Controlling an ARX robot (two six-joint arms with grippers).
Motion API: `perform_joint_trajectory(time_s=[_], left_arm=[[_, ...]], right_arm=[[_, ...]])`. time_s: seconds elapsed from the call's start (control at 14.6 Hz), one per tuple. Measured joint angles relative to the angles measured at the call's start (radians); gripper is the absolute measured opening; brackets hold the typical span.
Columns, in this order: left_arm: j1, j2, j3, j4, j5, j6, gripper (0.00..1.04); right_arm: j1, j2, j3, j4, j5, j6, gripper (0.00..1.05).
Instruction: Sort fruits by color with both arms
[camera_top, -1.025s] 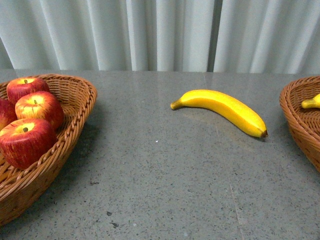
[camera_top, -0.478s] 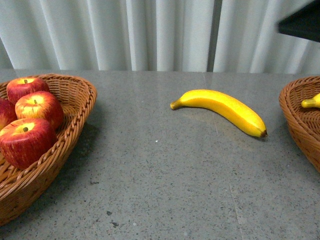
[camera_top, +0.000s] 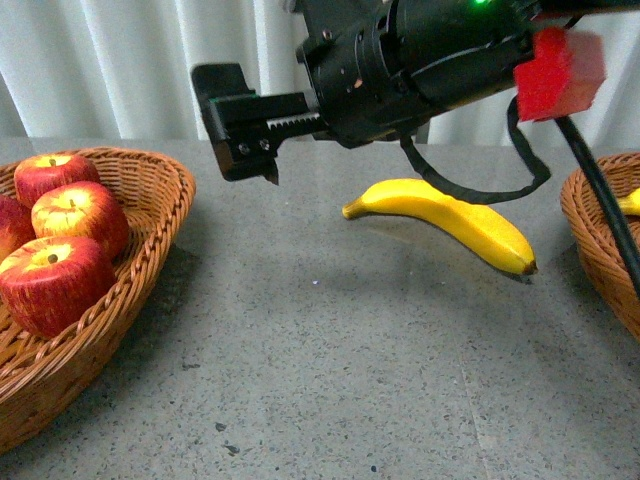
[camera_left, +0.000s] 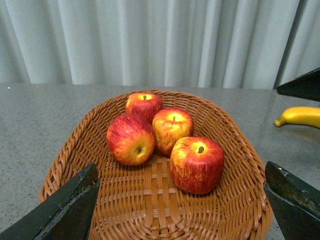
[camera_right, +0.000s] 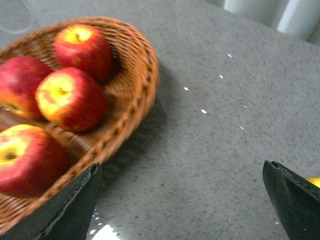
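Note:
Several red apples (camera_top: 60, 245) lie in the wicker basket (camera_top: 150, 240) at the left. One yellow banana (camera_top: 450, 220) lies on the grey table (camera_top: 330, 360) right of centre. Another banana's tip (camera_top: 630, 203) shows in the right basket (camera_top: 595, 235). My right gripper (camera_top: 240, 125) hangs open above the table, between the loose banana and the apple basket; its wrist view shows bare table between its fingers (camera_right: 70, 205), with the apples (camera_right: 70, 97) off to one side. My left gripper (camera_left: 182, 200) is open over the apple basket (camera_left: 160, 210), holding nothing, with the apples (camera_left: 197, 162) just beyond it.
The right arm's black body and red block (camera_top: 555, 70) cross the upper front view, and a black cable (camera_top: 600, 200) hangs down over the right basket. White curtains (camera_top: 120, 70) close off the far edge of the table.
My right arm has swung in from the upper right and now reaches leftward across the view, past the banana towards the apple basket. The fruits have not moved.

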Motion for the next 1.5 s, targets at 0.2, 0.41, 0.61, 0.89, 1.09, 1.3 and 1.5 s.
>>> perform_joint_trajectory(time_s=[0.2, 0.41, 0.61, 0.89, 1.09, 1.3, 1.5], left_arm=[[0.0, 0.0, 0.0, 0.0, 0.0, 0.0, 0.98], [0.0, 0.0, 0.0, 0.0, 0.0, 0.0, 0.98], [0.0, 0.0, 0.0, 0.0, 0.0, 0.0, 0.98], [0.0, 0.0, 0.0, 0.0, 0.0, 0.0, 0.98], [0.0, 0.0, 0.0, 0.0, 0.0, 0.0, 0.98], [0.0, 0.0, 0.0, 0.0, 0.0, 0.0, 0.98], [0.0, 0.0, 0.0, 0.0, 0.0, 0.0, 0.98]], right_arm=[[-0.085, 0.156, 0.137, -0.061, 0.069, -0.006, 0.98], [-0.195, 0.206, 0.231, -0.2, 0.045, -0.087, 0.98], [-0.202, 0.22, 0.239, -0.232, 0.051, -0.153, 0.98], [-0.23, 0.274, 0.306, -0.299, 0.061, -0.21, 0.98], [-0.24, 0.3, 0.319, -0.33, 0.085, -0.267, 0.98], [-0.248, 0.311, 0.32, -0.347, 0.106, -0.302, 0.98], [-0.24, 0.311, 0.322, -0.354, 0.105, -0.303, 0.72]])
